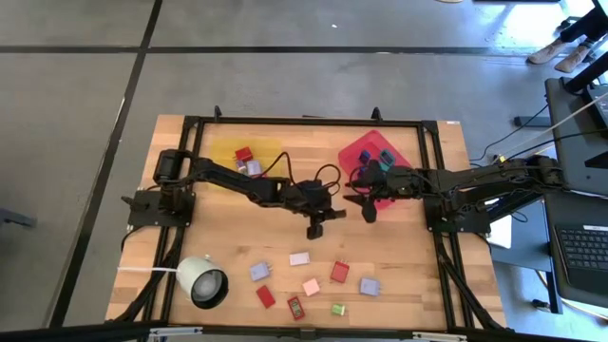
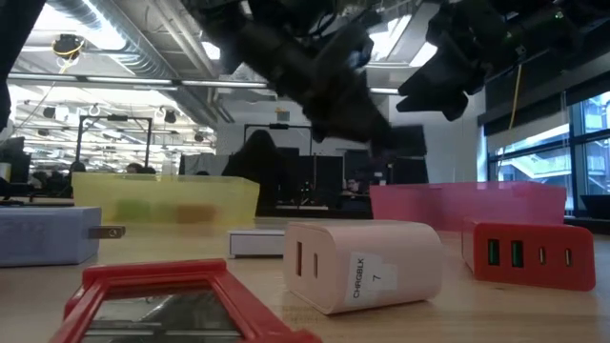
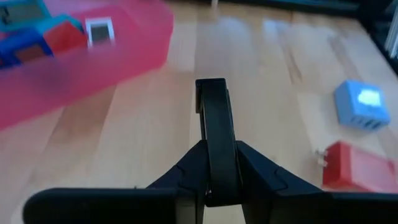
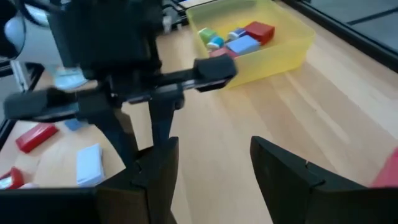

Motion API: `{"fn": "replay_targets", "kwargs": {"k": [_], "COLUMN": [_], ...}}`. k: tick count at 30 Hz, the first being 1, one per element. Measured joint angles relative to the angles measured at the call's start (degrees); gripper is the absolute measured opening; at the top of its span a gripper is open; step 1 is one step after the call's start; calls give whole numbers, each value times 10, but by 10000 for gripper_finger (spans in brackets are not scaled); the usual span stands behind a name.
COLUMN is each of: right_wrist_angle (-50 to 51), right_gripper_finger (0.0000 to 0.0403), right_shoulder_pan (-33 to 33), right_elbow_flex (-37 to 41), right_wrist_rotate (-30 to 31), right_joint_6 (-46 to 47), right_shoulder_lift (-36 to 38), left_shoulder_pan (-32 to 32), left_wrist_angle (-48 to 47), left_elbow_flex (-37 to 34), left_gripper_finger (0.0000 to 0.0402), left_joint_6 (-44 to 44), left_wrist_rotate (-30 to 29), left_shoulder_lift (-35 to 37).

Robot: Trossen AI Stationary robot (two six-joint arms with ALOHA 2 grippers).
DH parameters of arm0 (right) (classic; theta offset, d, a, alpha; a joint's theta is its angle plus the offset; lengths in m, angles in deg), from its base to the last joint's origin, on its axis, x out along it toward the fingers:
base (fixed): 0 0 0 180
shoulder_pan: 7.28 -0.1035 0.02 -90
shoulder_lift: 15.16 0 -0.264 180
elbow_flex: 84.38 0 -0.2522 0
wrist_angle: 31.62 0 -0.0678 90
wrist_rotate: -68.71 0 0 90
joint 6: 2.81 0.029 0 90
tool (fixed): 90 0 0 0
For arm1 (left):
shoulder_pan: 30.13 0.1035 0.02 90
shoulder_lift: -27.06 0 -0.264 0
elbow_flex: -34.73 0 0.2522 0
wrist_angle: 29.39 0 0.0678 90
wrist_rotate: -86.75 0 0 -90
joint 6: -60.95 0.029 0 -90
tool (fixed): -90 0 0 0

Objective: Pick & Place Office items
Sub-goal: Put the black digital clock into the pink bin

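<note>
Hovering mid-table with its fingers closed on a thin black item, the left gripper (image 1: 314,231) is sitting closest to the loose blocks (image 1: 299,257), which are lying just nearer than it, while the right gripper (image 1: 369,213) is hanging half-spread.

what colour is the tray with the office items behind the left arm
Yellow, see-through. The tray shows best in the right wrist view, holding red, blue and green items.
</note>
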Motion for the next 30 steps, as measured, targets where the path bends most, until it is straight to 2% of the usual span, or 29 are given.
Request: {"fn": "replay_targets", "kwargs": {"k": [3, 8, 12, 18, 23, 30], "right_wrist_angle": [0, 0, 0, 0, 1, 6], "right_gripper_finger": [203, 203, 203, 203, 204, 204], "right_shoulder_pan": [0, 0, 0, -1, -6, -8], "right_elbow_flex": [0, 0, 0, 0, 0, 0], "right_wrist_rotate": [-8, -8, -13, -76, -85, -115], "right_joint_6": [-6, -19, -38, -122, -178, -181], "right_shoulder_lift": [0, 0, 0, 0, 0, 0], "left_shoulder_pan": [-6, -20, -25, -25, -25, -25], "left_wrist_angle": [0, 0, 0, 1, 14, 45], "left_elbow_flex": [15, 25, 26, 26, 26, 26], "left_gripper_finger": [61, 61, 61, 61, 61, 63], "left_joint_6": [-1, -1, -5, -25, -30, -29], "left_wrist_rotate": [-13, -75, -103, -109, -114, -114], "left_shoulder_lift": [0, 0, 0, 0, 1, 1]}}
